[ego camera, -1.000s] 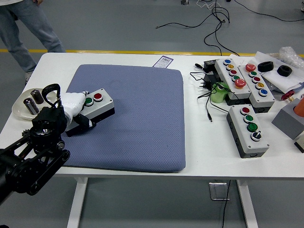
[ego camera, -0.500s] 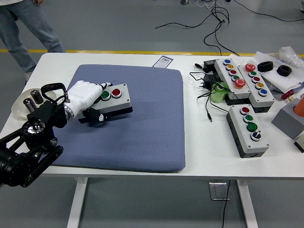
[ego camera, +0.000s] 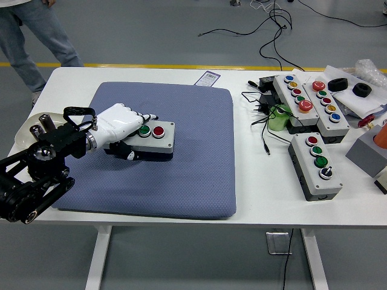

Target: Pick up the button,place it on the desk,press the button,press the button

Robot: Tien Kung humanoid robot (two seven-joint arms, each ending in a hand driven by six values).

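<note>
A grey button box (ego camera: 158, 136) with one green and one red button sits over the blue-grey pad (ego camera: 181, 175), left of the pad's middle. My left hand (ego camera: 124, 124), white with black fingertips, is shut on the box's left end, fingers over its top and thumb below its front. My black left arm comes in from the lower left. My right arm is out of view.
Three more button boxes (ego camera: 317, 164) lie at the right of the white table (ego camera: 254, 199) among black cables and a green object (ego camera: 279, 118). A white dish (ego camera: 27, 130) with small cylinders sits at the left edge. A person's legs (ego camera: 27, 36) stand at the far left.
My left hand has carried the button box rightward across the pad, from near its left edge toward its middle, and turned it straight.
</note>
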